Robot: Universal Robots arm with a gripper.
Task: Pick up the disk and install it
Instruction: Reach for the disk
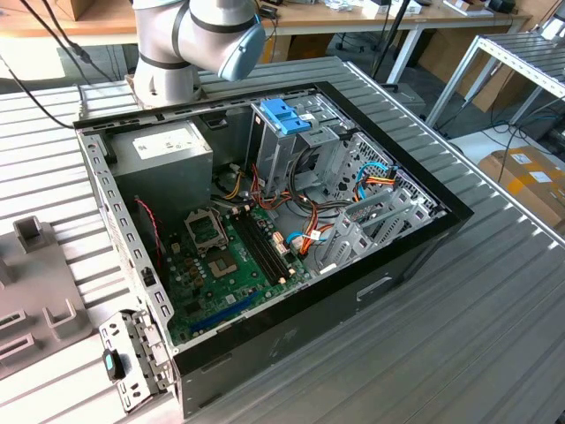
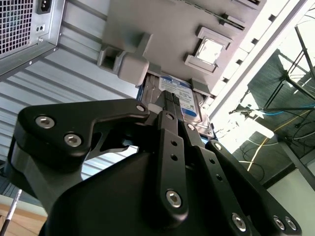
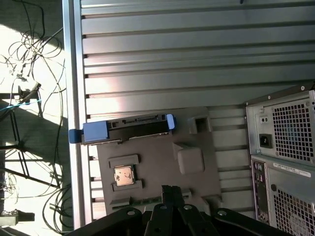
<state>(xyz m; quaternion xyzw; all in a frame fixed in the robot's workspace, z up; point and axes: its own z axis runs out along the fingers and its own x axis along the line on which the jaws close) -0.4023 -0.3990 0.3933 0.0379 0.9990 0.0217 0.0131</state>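
Disk (image 3: 123, 129) rests at the grey holder tray's (image 3: 157, 164) edge.

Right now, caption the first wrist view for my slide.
Hand hovers over the grey holder on the slatted table, apart from the disk at the holder's edge, PC case alongside.

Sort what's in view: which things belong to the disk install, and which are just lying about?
Job: disk, held in the grey holder plate; gripper; open computer case; probably its blue-topped drive cage.
Lying about: processor chip on the same plate; power supply; motherboard.
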